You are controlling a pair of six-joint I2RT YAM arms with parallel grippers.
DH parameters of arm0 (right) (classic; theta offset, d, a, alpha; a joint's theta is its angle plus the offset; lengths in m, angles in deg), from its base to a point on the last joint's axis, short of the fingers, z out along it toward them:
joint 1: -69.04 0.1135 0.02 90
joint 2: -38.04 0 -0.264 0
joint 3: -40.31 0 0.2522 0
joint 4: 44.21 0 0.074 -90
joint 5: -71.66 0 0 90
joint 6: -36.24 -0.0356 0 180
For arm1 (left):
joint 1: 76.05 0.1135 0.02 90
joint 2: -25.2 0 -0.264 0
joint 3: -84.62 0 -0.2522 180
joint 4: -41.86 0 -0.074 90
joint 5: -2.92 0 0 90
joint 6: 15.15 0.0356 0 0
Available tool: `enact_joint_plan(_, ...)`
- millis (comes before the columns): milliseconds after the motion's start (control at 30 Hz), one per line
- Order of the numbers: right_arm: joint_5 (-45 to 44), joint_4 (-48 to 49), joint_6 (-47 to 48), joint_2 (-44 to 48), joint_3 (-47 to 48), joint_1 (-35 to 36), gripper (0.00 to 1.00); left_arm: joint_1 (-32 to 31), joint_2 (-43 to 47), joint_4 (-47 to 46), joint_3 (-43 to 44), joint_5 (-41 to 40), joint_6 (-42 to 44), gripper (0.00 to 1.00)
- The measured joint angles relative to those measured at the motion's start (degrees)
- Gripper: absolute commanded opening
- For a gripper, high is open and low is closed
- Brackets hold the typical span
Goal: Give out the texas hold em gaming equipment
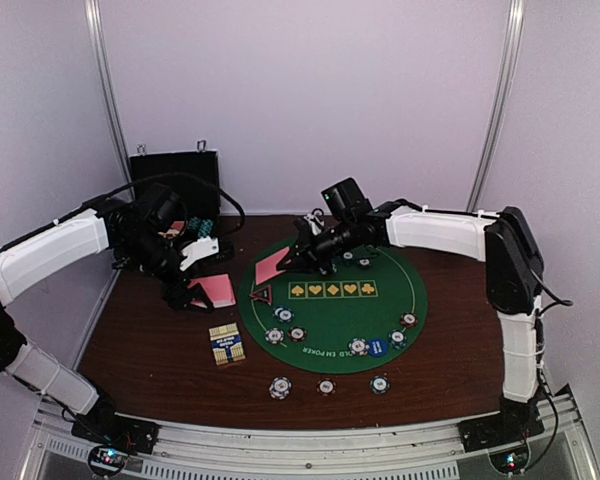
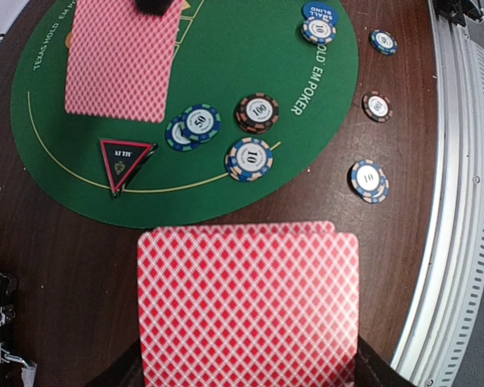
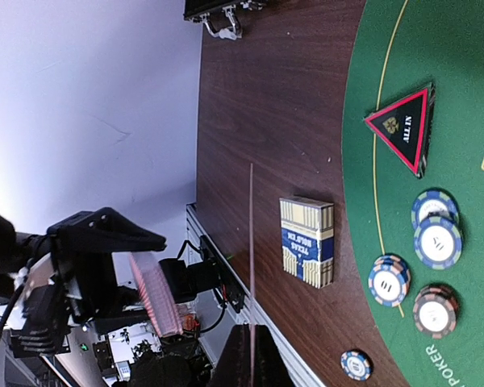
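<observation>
We seem mid-deal: left gripper (image 2: 250, 375) clamps the deck (image 2: 248, 298), right gripper (image 1: 298, 258) pinches one card (image 2: 121, 60), next needing a flat release.

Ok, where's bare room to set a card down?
Free: middle of the green mat, between the suit row and the chips along its near rim; also bare wood left of the card box. Crowded: the mat's left edge, around the triangle marker and the card in the right gripper.
</observation>
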Motion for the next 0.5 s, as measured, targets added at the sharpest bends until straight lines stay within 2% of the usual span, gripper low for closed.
enact_joint_plan(367,-1.0,-0.2,0.8,-18.3,12.3,0.4,0.02,0.0,0.0,0.0,-0.1,0.1,0.0,0.00)
enact_joint_plan(433,-1.2,-0.5,0.8,-20.4,14.0,0.4,0.08,0.0,0.0,0.0,-0.2,0.2,0.0,0.00)
enact_joint_plan(500,-1.5,-0.8,1.0,-21.8,15.5,0.4,0.22,0.0,0.0,0.0,-0.2,0.3,0.0,0.00)
